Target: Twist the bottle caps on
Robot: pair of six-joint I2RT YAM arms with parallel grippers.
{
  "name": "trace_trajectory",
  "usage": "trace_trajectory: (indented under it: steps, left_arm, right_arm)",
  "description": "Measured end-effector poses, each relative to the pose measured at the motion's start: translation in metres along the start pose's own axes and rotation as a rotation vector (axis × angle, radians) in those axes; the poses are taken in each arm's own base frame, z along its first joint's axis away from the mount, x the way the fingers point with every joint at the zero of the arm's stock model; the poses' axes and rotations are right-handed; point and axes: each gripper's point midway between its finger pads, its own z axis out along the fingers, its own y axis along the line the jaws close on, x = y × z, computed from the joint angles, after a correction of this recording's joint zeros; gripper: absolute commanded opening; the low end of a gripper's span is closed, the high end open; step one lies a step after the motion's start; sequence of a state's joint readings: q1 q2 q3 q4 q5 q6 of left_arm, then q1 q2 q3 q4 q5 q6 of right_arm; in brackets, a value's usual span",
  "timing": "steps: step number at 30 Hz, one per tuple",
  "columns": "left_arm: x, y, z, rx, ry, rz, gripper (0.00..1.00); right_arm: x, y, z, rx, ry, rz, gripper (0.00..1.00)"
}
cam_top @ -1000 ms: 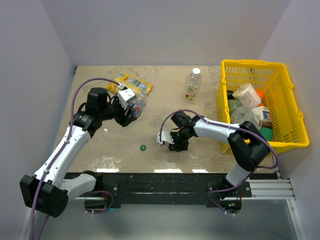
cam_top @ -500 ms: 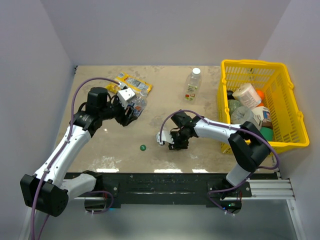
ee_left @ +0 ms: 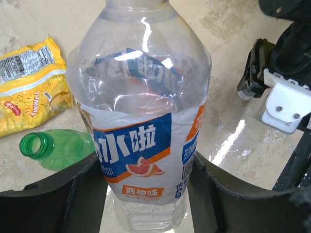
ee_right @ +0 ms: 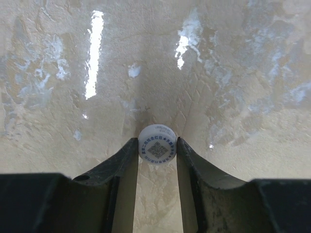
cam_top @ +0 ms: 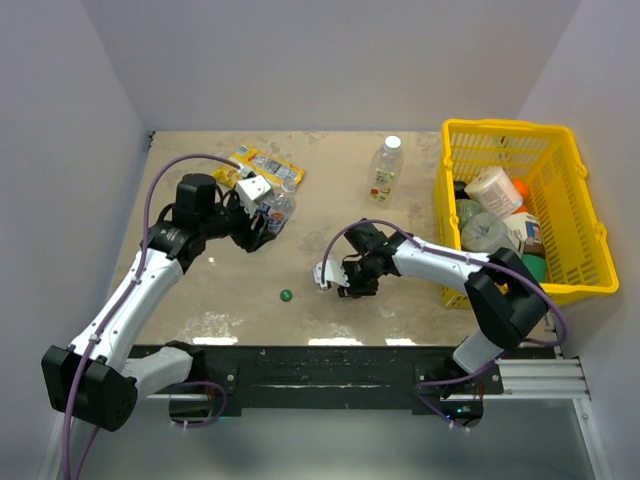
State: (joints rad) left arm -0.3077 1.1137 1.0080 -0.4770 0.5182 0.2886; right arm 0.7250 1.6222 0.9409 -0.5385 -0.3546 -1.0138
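Note:
My left gripper [cam_top: 266,218] is shut on a clear bottle [ee_left: 143,111] with a blue and orange label, holding it by the lower body; the bottle [cam_top: 277,208] points toward the far side. A green bottle [ee_left: 60,148] lies uncapped on the table just left of it. My right gripper [cam_top: 349,288] points down at the table and is shut on a white cap [ee_right: 157,149] between its fingertips. A dark green cap [cam_top: 286,296] lies on the table left of the right gripper. A second clear bottle [cam_top: 385,172] stands at the back with a white cap [cam_top: 392,143] on it.
A yellow snack packet [cam_top: 262,165] lies behind the left gripper and shows in the left wrist view [ee_left: 29,87]. A yellow basket [cam_top: 570,200] with several bulky containers stands at the right edge. Grey walls close in the table on three sides.
My right gripper has shifted slightly while staying low over the table. The left arm and its bottle have not visibly moved.

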Motion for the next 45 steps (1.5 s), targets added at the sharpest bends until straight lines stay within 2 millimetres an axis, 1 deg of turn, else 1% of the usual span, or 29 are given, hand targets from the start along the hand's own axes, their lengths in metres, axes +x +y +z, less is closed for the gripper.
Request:
trace_trajectory:
  steps: [1, 3, 7, 8, 10, 15, 19, 22, 25, 31, 34, 40, 45]
  left_arm:
    - [0.000, 0.000, 0.000, 0.001, 0.001, 0.000, 0.00]
    - [0.001, 0.000, 0.000, 0.003, 0.002, 0.001, 0.00]
    - [0.004, -0.001, 0.001, 0.007, 0.008, 0.016, 0.00]
    - [0.006, -0.001, 0.001, 0.012, 0.011, 0.027, 0.00]
    - [0.011, -0.003, 0.002, 0.026, 0.022, 0.047, 0.00]
    - [0.026, -0.011, 0.004, 0.085, 0.059, 0.134, 0.00]
    - [0.032, -0.022, 0.008, 0.143, 0.093, 0.224, 0.00]
    - [0.029, -0.030, 0.011, 0.180, 0.105, 0.289, 0.00]
    - [0.023, -0.033, 0.011, 0.188, 0.098, 0.335, 0.00]
    - [0.015, -0.034, 0.009, 0.184, 0.081, 0.371, 0.00]
    - [0.011, -0.036, 0.005, 0.180, 0.067, 0.382, 0.00]
    - [0.002, -0.039, -0.002, 0.173, 0.030, 0.405, 0.00]
    - [0.000, -0.042, -0.002, 0.190, 0.017, 0.417, 0.00]
  right_arm:
    - [-0.002, -0.002, -0.004, 0.014, -0.009, 0.001, 0.28]
    - [-0.010, -0.006, -0.020, 0.055, -0.037, 0.006, 0.27]
    - [-0.033, -0.013, -0.063, 0.139, -0.122, 0.045, 0.27]
    - [-0.042, -0.016, -0.077, 0.163, -0.150, 0.061, 0.27]
    - [-0.065, -0.025, -0.107, 0.214, -0.221, 0.090, 0.27]
    - [-0.138, -0.050, -0.191, 0.333, -0.452, 0.137, 0.27]
    - [-0.177, -0.059, -0.239, 0.371, -0.585, 0.162, 0.27]
    - [-0.195, -0.063, -0.259, 0.380, -0.649, 0.167, 0.27]
    - [-0.202, -0.066, -0.262, 0.372, -0.672, 0.174, 0.27]
    - [-0.197, -0.070, -0.244, 0.337, -0.644, 0.203, 0.28]
    - [-0.195, -0.070, -0.239, 0.327, -0.637, 0.212, 0.28]
    - [-0.195, -0.068, -0.238, 0.317, -0.641, 0.214, 0.29]
    - [-0.197, -0.069, -0.237, 0.310, -0.649, 0.220, 0.29]
